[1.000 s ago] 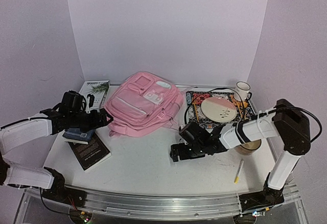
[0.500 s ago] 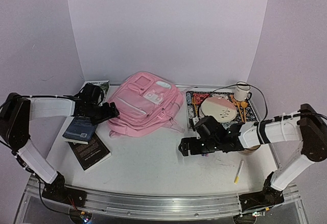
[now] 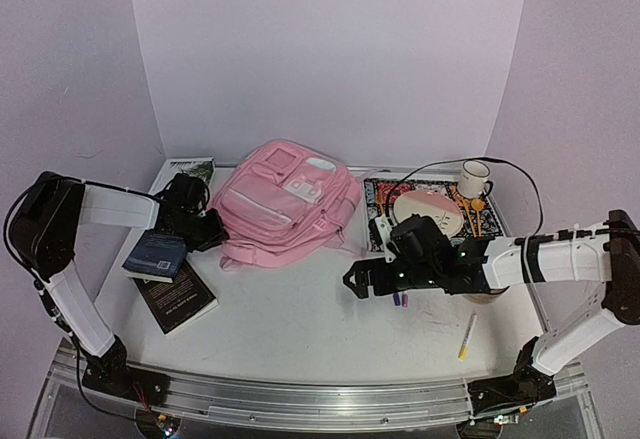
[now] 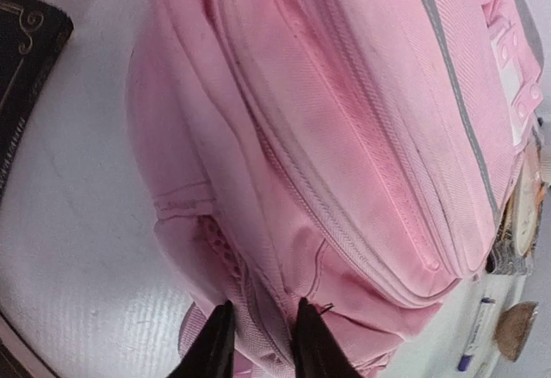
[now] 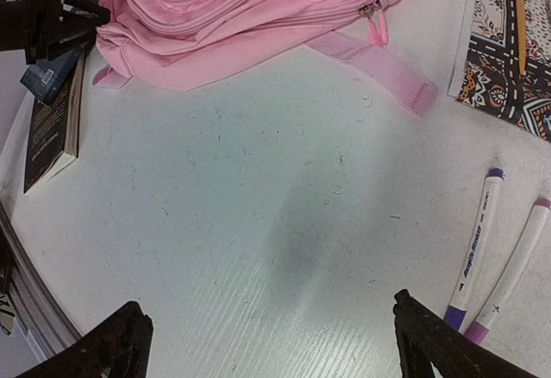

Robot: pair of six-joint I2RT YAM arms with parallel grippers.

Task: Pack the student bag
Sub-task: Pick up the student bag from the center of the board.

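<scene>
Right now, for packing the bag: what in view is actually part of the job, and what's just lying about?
Job:
- student bag
- left claw, at the bag's edge
- right claw, open over bare table

Lying about:
- two markers
- stacked books
- plate
- mug
- patterned mat
- yellow pen

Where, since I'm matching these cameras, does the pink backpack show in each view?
Top external: student bag, back centre-left.
Left wrist: student bag fills most of the frame.
Right wrist: student bag along the top edge.
Shared landmark: black book, in all three.
</scene>
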